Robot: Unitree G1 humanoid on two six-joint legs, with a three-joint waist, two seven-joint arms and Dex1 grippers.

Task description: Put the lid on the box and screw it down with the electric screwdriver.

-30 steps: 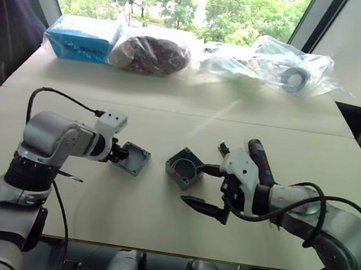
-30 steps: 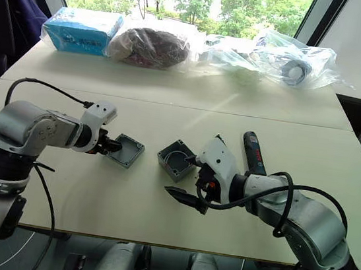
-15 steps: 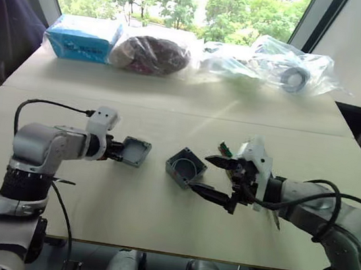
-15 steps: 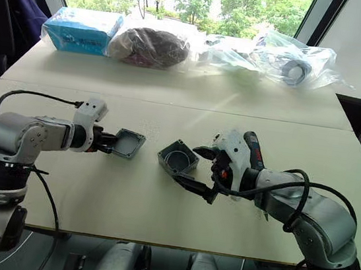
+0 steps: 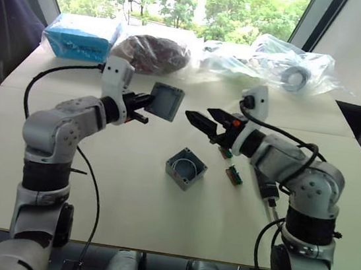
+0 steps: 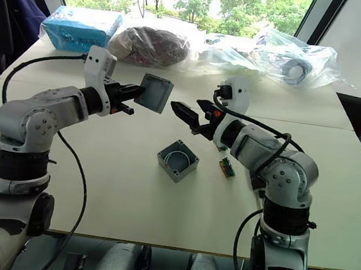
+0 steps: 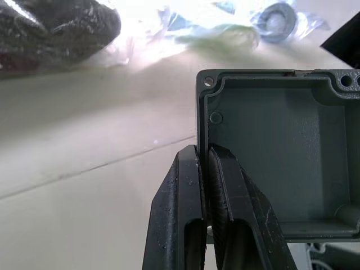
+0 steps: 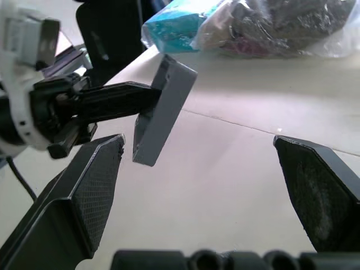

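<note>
My left gripper (image 5: 148,101) is shut on one rim wall of the grey lid (image 5: 165,101) and holds it in the air, tilted on edge. In the left wrist view the lid (image 7: 281,146) shows its hollow side. The grey box (image 5: 186,169) sits open on the table below, between both arms. My right gripper (image 5: 200,116) hangs open in the air just right of the lid, above the box, with nothing in it. In the right wrist view the lid (image 8: 166,109) lies between its spread fingers (image 8: 84,197). The electric screwdriver (image 5: 268,188) lies on the table, mostly hidden behind my right forearm.
Two small green connector blocks (image 5: 233,176) lie just right of the box. Along the table's far edge stand a blue carton (image 5: 81,37), a dark bagged bundle (image 5: 152,53) and clear plastic bags (image 5: 273,64). A dark chair stands at far left.
My left arm has lifted the lid off the table, up and toward the middle. My right gripper has risen from beside the box and now faces the lid, still open.
</note>
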